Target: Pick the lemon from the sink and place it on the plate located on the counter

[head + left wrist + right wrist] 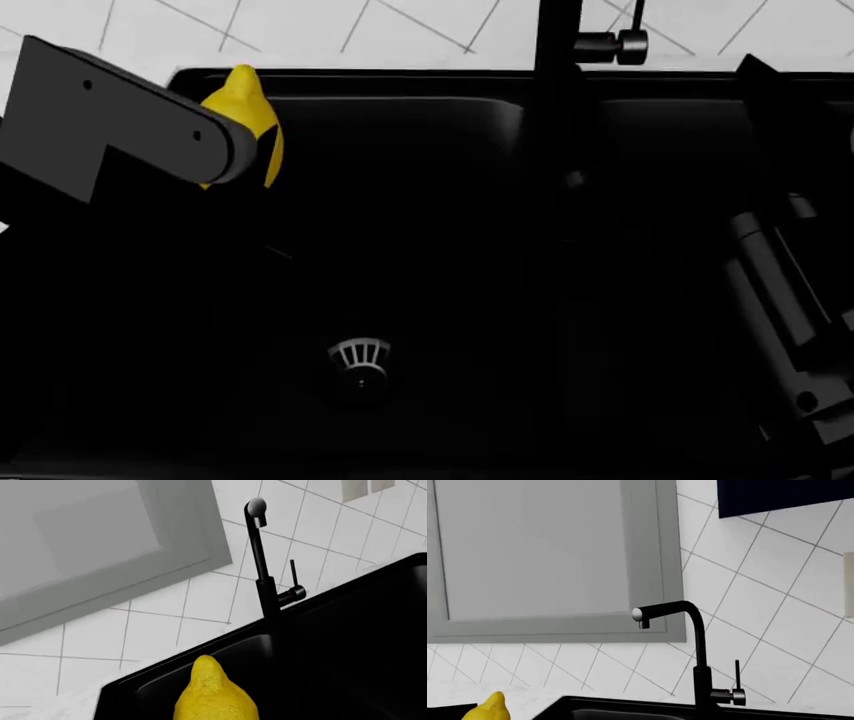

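The yellow lemon hangs above the back left corner of the black sink, sticking out past the grey end link of my left arm. My left gripper is shut on it; its fingers are lost in the dark. In the left wrist view the lemon fills the spot where the jaws are, nub toward the wall. The right wrist view catches the lemon in front of the marbled counter. My right gripper is a dark shape over the right basin, its jaws unreadable. The plate is out of view.
A black faucet with a side lever stands behind the divider between the basins. A silver drain sits in the left basin floor. White tiled wall, a grey-framed window and a navy cabinet lie behind.
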{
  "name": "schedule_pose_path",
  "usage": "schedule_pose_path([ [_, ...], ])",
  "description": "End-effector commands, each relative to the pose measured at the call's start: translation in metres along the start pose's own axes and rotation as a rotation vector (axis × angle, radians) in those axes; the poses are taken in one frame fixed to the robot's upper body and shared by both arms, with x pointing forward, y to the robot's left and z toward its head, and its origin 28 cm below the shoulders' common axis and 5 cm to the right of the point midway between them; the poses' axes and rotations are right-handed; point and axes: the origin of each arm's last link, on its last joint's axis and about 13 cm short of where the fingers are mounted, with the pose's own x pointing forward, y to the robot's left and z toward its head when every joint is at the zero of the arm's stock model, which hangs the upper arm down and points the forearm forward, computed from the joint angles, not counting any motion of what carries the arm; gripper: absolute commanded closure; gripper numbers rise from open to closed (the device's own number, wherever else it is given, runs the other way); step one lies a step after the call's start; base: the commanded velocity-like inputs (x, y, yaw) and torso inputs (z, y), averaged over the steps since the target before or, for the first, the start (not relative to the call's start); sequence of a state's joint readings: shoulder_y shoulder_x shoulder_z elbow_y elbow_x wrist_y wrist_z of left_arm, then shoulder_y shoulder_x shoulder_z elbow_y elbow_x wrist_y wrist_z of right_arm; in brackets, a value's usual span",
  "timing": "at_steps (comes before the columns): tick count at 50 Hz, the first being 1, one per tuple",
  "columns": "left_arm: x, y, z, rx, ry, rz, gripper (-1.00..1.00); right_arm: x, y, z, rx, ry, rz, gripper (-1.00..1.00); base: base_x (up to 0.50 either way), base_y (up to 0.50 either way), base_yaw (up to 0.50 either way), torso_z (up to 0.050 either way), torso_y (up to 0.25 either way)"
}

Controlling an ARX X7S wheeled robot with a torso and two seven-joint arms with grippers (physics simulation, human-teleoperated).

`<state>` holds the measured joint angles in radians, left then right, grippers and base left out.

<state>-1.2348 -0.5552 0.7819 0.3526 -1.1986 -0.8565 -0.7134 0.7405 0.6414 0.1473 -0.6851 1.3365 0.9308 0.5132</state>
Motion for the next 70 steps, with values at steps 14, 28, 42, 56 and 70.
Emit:
schedule_pose_path([
  [14,-0.0040,-0.0015,-0.0016,-0.033,-0.015,0.025,1.00,-0.0016,0.0011,0.0003,-0.003,-0.005,0.008,-1.00,0.00,0.00,0.00,-0.024,0.156],
  [28,-0.0087,-0.0042,0.0058,-0.047,-0.054,0.001,1.00,-0.0015,0.0014,0.0004,-0.003,-0.007,0.004,-1.00,0.00,0.00,0.00,0.000,0.000],
  [42,-0.0075,-0.0031,0.0054,-0.049,-0.062,0.001,1.00,-0.0031,0.0021,0.0005,-0.013,-0.011,0.012,-1.00,-0.28,-0.01,0.00,0.000,0.000],
  [56,-0.0051,-0.0021,0.0031,-0.070,-0.056,-0.012,1.00,-0.0031,0.0020,0.0010,-0.013,-0.012,0.018,-1.00,-0.41,-0.39,0.00,0.000,0.000],
  [70,-0.0042,-0.0039,0.0046,-0.068,-0.057,-0.025,1.00,-0.0047,0.0019,0.0018,-0.015,-0.020,0.025,-1.00,-0.10,-0.50,0.00,0.000,0.000],
])
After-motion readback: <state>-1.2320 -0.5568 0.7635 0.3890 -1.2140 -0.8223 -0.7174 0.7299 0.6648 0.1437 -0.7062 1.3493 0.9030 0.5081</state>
